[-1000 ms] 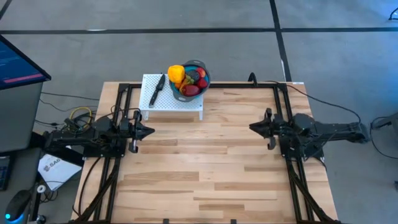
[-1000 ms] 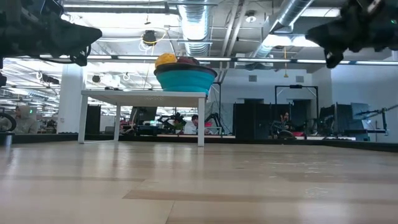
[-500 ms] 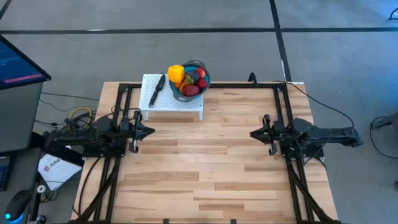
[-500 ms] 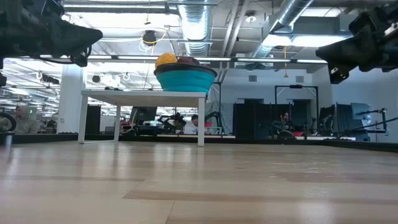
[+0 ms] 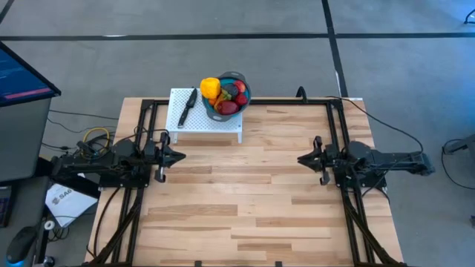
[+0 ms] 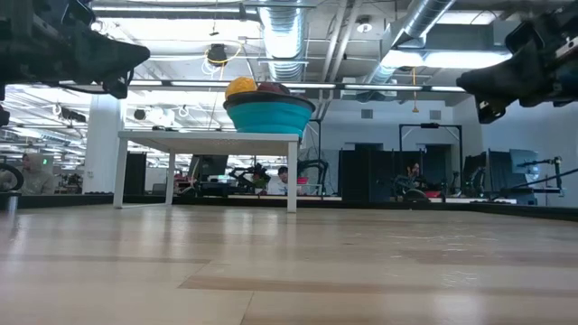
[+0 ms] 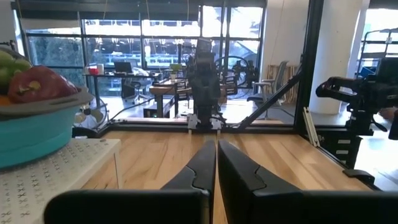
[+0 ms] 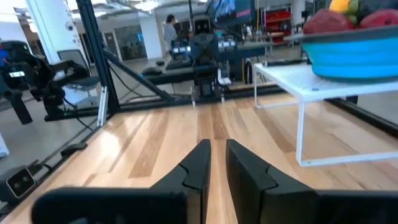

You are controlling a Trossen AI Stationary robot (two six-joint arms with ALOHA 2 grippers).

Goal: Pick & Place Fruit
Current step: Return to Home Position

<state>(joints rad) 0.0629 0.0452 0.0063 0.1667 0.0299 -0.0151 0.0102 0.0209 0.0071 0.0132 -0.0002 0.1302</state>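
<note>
Several small toy fruit pieces, red, dark, orange and one larger yellow, are piled in a blue bowl. The bowl stands on a white perforated stand at the table's far edge. From table height the yellow piece tops the bowl. My left gripper hovers over the table's left side, shut, its fingers pointing right. My right gripper hovers over the right side, facing it, its fingers shut but for a narrow slit. Neither gripper touches anything.
A slim black-handled knife lies on the stand left of the bowl. Black frame rails run along the table's left, right and far sides. Bare wooden tabletop stretches between the arms and toward the near edge. A monitor stands off the table's left.
My right gripper has come down and drawn slightly toward the table's near edge, then held still. Its fingers stay as they were. The fruit, the bowl and my left arm have not moved.
</note>
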